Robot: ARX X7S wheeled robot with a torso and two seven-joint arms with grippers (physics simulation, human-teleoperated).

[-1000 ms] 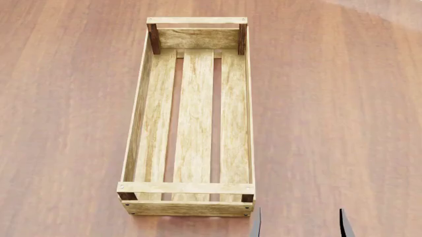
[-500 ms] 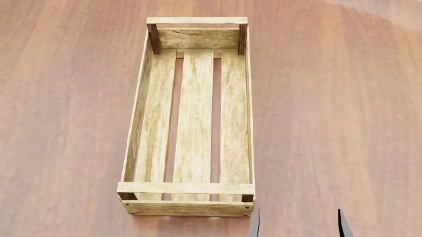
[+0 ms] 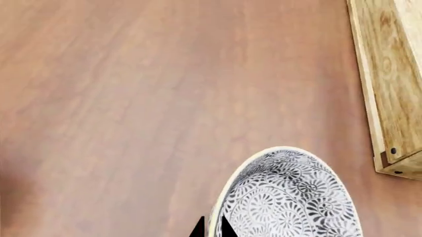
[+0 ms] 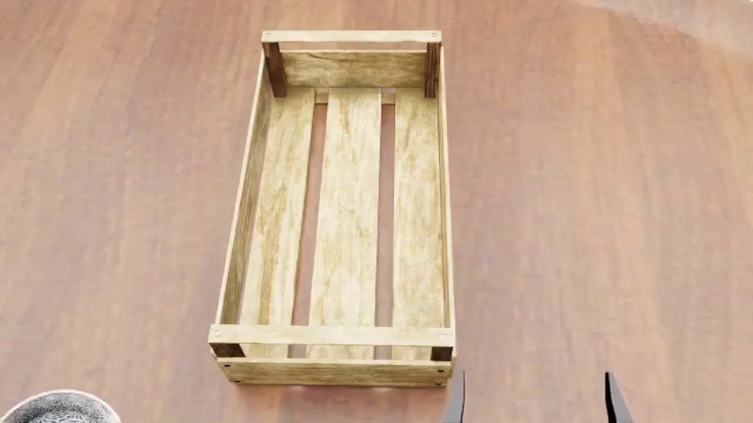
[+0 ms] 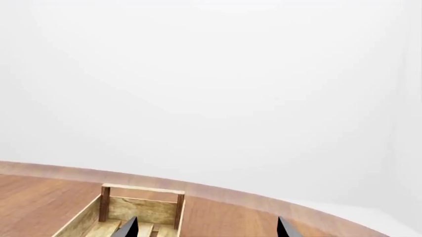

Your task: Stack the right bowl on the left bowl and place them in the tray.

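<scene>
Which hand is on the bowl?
The left hand: its fingers straddle the bowl rim. The right hand is open, empty, beside the tray.

pale wood tray [image 4: 345, 220], grey-and-white floral-patterned bowl [image 3: 290, 197], reddish-brown table [image 4: 612, 194]

Bowl [image 4: 59, 407] cropped at head view's edge; left gripper [image 3: 211, 228] mostly out of frame.

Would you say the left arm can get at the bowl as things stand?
Probably yes: in its wrist view the left tool's tips sit astride the bowl's rim, with only bare table around it.
</scene>
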